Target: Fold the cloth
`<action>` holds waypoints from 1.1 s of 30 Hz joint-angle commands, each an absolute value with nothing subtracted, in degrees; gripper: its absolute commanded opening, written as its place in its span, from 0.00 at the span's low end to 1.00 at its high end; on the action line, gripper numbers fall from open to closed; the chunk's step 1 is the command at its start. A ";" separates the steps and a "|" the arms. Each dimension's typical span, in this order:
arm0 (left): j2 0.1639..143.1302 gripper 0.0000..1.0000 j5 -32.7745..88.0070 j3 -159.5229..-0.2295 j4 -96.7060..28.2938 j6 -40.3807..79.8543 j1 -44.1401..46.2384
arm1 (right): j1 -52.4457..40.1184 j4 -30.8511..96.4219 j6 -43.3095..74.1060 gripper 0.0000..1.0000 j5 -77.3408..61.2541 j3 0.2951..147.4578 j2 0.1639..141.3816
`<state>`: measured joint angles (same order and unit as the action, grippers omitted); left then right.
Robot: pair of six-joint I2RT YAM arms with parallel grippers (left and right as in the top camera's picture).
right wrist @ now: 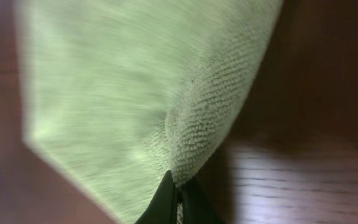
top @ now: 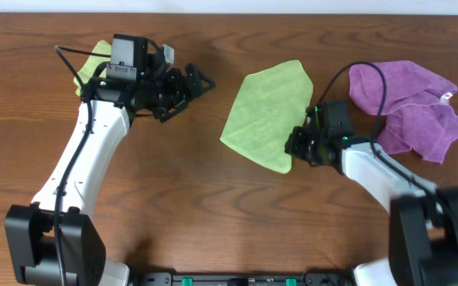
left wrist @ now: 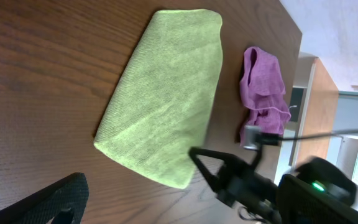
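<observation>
Far left: a second green cloth (top: 94, 57) lies partly hidden under the left arm.

Left end effector (top: 191, 83): held over bare tabletop (top: 213, 199), left of the work piece and apart from it. Fingers spread, released, nothing grasped.

Centre: the green cloth (top: 265, 111) lies flat on the tabletop, one corner pointing to the near right.

Right end effector (top: 295, 145): at that near-right corner. The wrist view shows the fingertips clenched on the cloth's edge, the fabric bunched and lifted slightly at the pinch.

Far right: a crumpled purple cloth (top: 408, 107) sits beyond the right arm, well apart from the green cloth.
</observation>
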<state>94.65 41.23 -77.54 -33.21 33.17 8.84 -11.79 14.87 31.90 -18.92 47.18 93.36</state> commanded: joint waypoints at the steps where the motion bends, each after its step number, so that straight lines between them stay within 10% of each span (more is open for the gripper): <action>1: 94.91 0.98 41.91 -77.52 -33.41 32.80 8.64 | -14.44 13.82 27.35 0.01 -18.98 48.82 85.52; 33: 94.91 0.95 44.91 -77.52 -33.80 32.29 -0.51 | -35.16 34.46 17.28 0.01 -19.70 71.22 71.31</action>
